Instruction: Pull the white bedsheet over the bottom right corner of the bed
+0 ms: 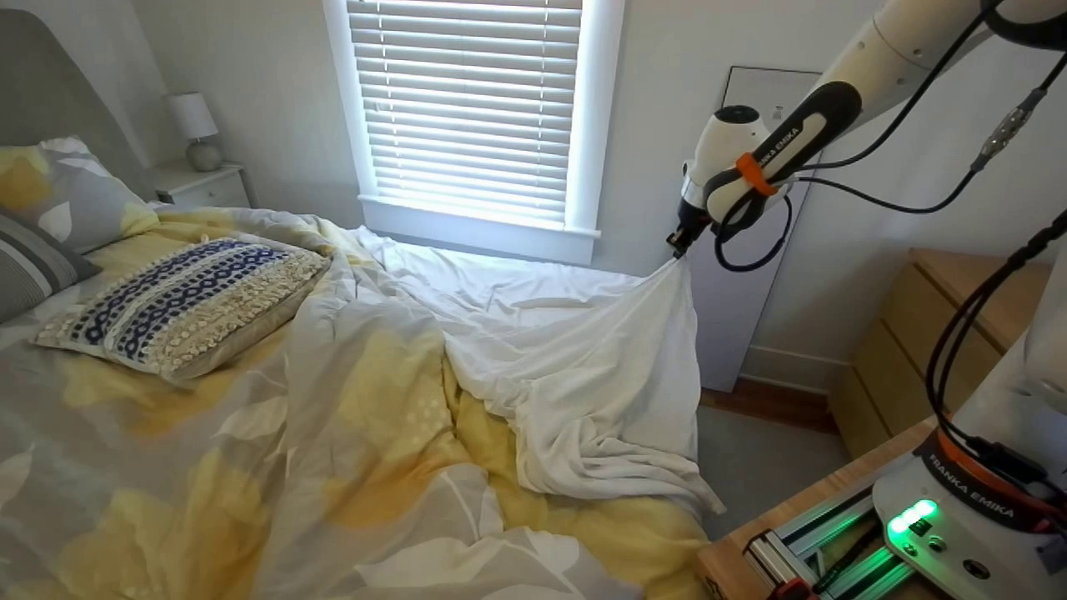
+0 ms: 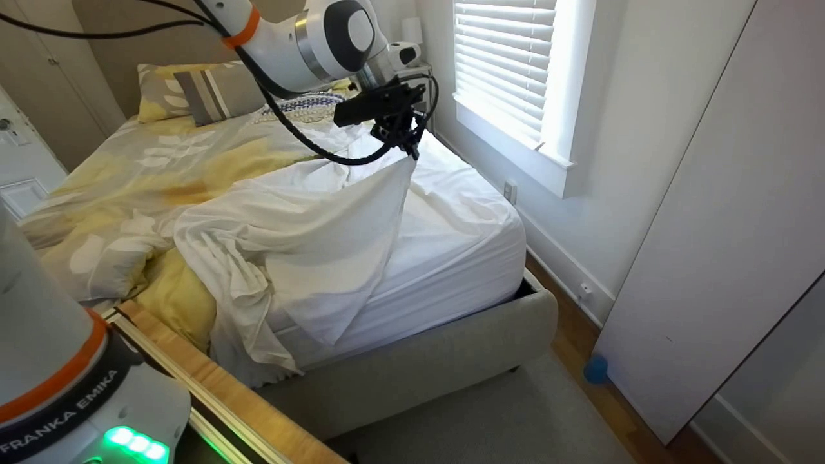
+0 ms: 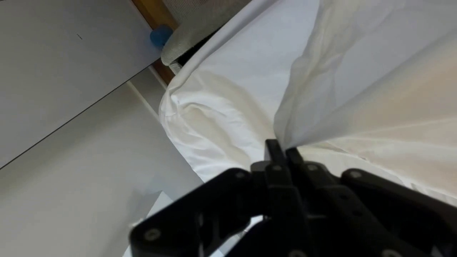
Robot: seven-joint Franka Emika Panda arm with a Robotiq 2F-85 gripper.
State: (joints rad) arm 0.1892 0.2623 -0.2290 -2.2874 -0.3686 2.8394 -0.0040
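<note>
My gripper [image 1: 677, 248] is shut on an edge of the white bedsheet [image 1: 613, 358] and holds it raised above the foot of the bed [image 2: 445, 367]. The sheet [image 2: 329, 251] hangs from the fingers [image 2: 412, 152] as a taut peak. Its rest lies rumpled toward the robot base, over the yellow bedding. In the wrist view, cloth [image 3: 335, 96] runs up between the closed fingertips [image 3: 284, 148]. The bed corner by the window wall shows white mattress covering [image 2: 483, 238], with the held sheet beside it. The patterned pillow [image 1: 192, 304] lies toward the headboard.
A tall white panel [image 2: 715, 193] leans on the wall beyond the foot of the bed. A blue object [image 2: 596, 369] sits at its base. A window [image 1: 471, 117] is beside the bed. A wooden dresser [image 1: 909, 333] stands behind the arm. The robot base stands on a wooden table [image 2: 258, 412].
</note>
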